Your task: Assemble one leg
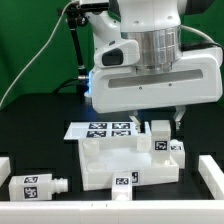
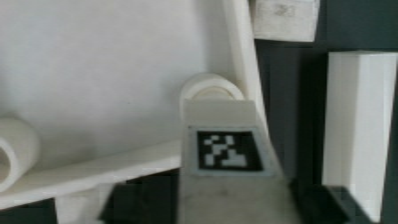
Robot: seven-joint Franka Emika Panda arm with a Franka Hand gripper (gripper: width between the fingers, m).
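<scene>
My gripper (image 1: 158, 122) hangs over the front right corner of the large flat white square piece (image 1: 110, 160). It is closing on a leg (image 1: 160, 140), a small white post with a black-and-white tag. In the wrist view the leg (image 2: 224, 150) runs out from between my dark fingers (image 2: 151, 203). Its far end lies at a rounded corner socket (image 2: 214, 92) of the flat piece (image 2: 107, 90). I cannot tell whether the end is seated in the socket. My gripper (image 2: 231, 205) shows only at that view's edge.
Another leg (image 1: 180, 150) lies just beyond the one between my fingers on the exterior view's right. One lies at the flat piece's front edge (image 1: 125, 181) and one at the exterior view's left (image 1: 35, 185). The marker board (image 1: 100, 128) lies behind. White rails (image 1: 212, 175) bound the sides.
</scene>
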